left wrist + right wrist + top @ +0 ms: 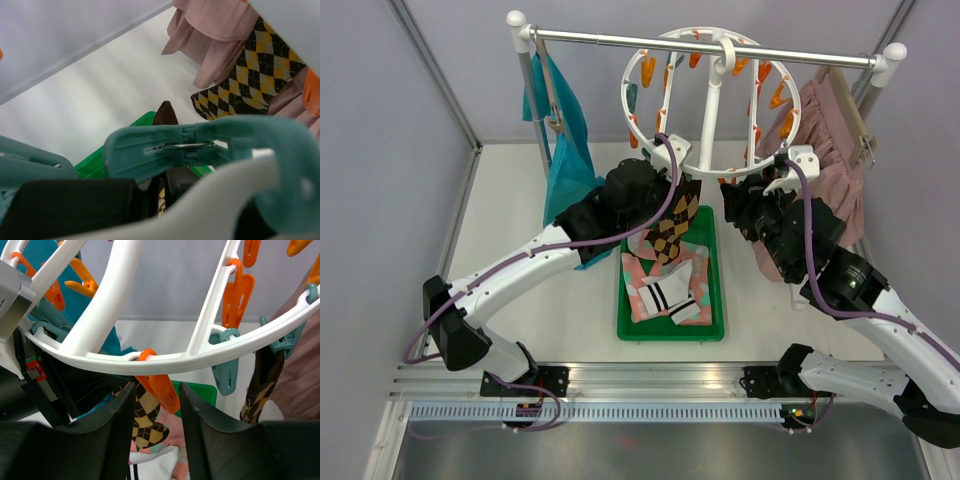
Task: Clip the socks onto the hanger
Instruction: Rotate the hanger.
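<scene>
The white bench [520,200] stood between grey walls. The hanger [712,110] hung from a rail [620,40] above a green tray [712,300] of socks [665,290]. The left end effector [160,195] was clamped on an argyle sock [672,235], held up at the hanger's near rim. The right end effector [156,386] was parted narrowly, with an orange clip [167,397] between its fingers.

A hanger [711,110] hangs from the middle of a rail [620,40] at the back of the table [520,300], with a garment [565,150] to its left and a skirt [830,140] to its right. Below and in front, a tray [670,333] holds socks [665,290]. One sock [675,225] hangs over the tray's far end from the left gripper [668,182], seemingly just under the hanger's rim. The right gripper [156,410] straddles a clip [159,387] on that rim.
</scene>
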Action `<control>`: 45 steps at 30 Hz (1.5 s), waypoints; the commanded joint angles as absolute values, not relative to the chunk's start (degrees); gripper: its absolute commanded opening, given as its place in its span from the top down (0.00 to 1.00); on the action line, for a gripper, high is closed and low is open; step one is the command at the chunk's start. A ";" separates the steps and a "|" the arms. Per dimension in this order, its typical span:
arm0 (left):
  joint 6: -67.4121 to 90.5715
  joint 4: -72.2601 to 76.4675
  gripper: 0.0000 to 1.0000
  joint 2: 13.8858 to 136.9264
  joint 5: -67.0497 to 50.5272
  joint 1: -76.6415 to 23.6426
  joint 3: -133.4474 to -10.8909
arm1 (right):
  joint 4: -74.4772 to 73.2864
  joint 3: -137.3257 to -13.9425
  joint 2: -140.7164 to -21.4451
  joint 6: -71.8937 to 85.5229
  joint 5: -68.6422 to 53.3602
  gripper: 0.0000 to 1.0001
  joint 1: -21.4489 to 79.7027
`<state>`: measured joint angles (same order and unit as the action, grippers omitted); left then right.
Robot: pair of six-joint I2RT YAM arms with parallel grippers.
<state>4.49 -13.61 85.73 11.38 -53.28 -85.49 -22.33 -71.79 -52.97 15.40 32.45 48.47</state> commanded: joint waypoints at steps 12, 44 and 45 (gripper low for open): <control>3.08 -12.57 0.98 85.52 10.11 -53.88 -87.45 | -20.57 -71.28 -50.62 14.50 41.92 0.68 48.34; 11.24 -11.68 0.98 69.79 25.64 -55.90 -70.84 | -13.98 -71.01 -55.37 11.25 58.26 0.72 48.08; 11.25 -11.95 0.98 70.13 28.36 -55.90 -70.75 | -13.71 -71.10 -55.81 11.16 59.23 0.72 47.99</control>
